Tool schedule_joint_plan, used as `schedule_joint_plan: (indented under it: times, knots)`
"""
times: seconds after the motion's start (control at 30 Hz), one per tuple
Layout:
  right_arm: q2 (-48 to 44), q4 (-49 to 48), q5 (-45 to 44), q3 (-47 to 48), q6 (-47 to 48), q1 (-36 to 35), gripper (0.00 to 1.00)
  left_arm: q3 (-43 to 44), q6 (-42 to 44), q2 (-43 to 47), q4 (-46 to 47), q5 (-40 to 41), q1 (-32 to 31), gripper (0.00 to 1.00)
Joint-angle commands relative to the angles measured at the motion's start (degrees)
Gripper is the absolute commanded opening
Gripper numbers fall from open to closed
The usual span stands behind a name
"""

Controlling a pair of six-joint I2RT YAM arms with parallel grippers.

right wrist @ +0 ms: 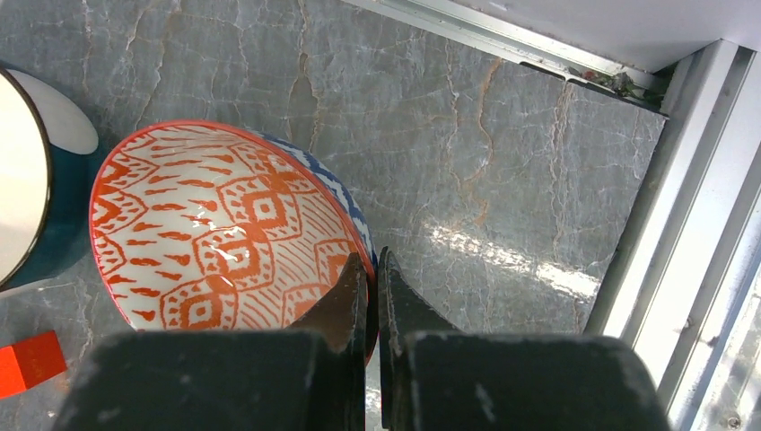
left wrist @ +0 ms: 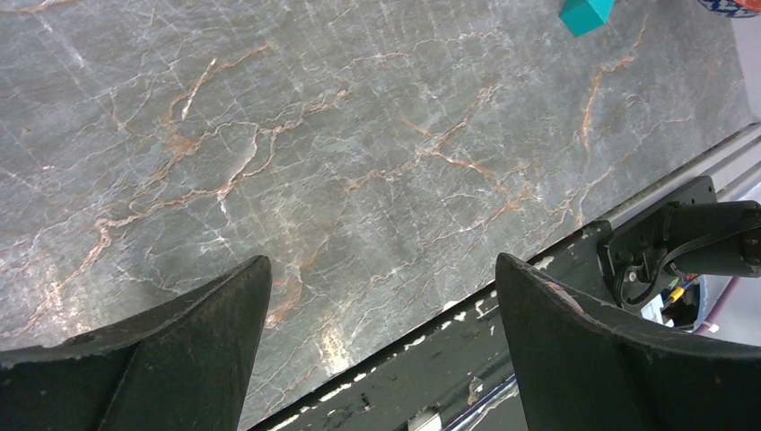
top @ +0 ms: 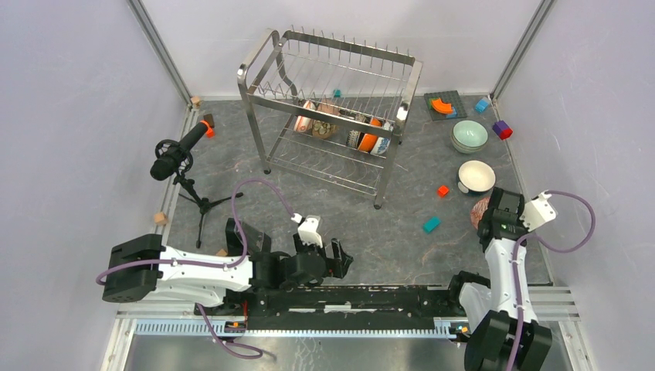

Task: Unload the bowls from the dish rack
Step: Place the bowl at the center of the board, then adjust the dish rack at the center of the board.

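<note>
The dish rack (top: 384,178) stands at the back centre, with several bowls (top: 369,139) on edge on its lower tier. A pale green bowl (top: 470,135) and a cream white bowl (top: 476,176) sit on the table at the right. My right gripper (right wrist: 371,260) is shut on the rim of the red-patterned bowl (right wrist: 215,224), which is tilted low beside the cream bowl (right wrist: 18,180). From above, the right gripper (top: 494,220) hides most of this bowl (top: 479,212). My left gripper (left wrist: 381,269) is open and holds nothing, low over the table's near edge (top: 340,259).
A microphone on a tripod (top: 176,154) stands at the left. Small toy blocks lie about: teal (top: 431,224), orange (top: 442,190), purple and red (top: 502,129), and a grey plate with an orange piece (top: 443,105). The right wall rail (right wrist: 691,224) runs close to my right gripper.
</note>
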State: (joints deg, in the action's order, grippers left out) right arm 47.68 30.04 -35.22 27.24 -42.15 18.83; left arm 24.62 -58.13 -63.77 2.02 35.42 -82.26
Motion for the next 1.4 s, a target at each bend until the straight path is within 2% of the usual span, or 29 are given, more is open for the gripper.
schedule_joint_plan:
  times: [0.0,0.47,0.5,0.73,1.0,1.1,1.3,1.37]
  knots:
    - [-0.93,-4.99,-2.67,-1.01,-0.93,0.72,0.00,-1.13,-4.16,0.56,2.37,0.28,-0.21,1.00]
    - [1.37,-12.95,4.16,-6.11,2.25,3.24,0.00,-3.17,-4.80,0.12,5.09,0.63,-0.25,1.00]
    - [1.57,-12.89,4.18,-6.47,2.51,3.34,0.03,-3.26,-4.88,-0.07,5.34,0.55,-0.26,1.00]
    - [0.09,-13.38,3.44,-8.45,5.47,3.41,0.41,-3.15,-5.24,-1.40,6.92,-0.41,-0.26,1.00]
    - [-0.46,-11.27,1.12,-7.04,5.52,2.94,0.65,-3.79,-7.43,-2.28,7.45,-1.16,-0.33,1.00]
    - [-0.63,-8.92,-0.21,-4.39,5.29,2.22,0.72,-3.45,-6.88,-1.98,7.38,-1.40,-0.32,1.00]
    - [-0.87,-4.42,2.27,7.57,5.59,-1.68,0.75,-1.85,-5.37,-2.52,6.15,-1.29,-0.44,1.00]
    - [-2.92,-6.04,3.89,9.49,6.01,-4.19,0.74,-1.30,-4.37,-2.42,5.72,-1.06,-0.45,1.00]
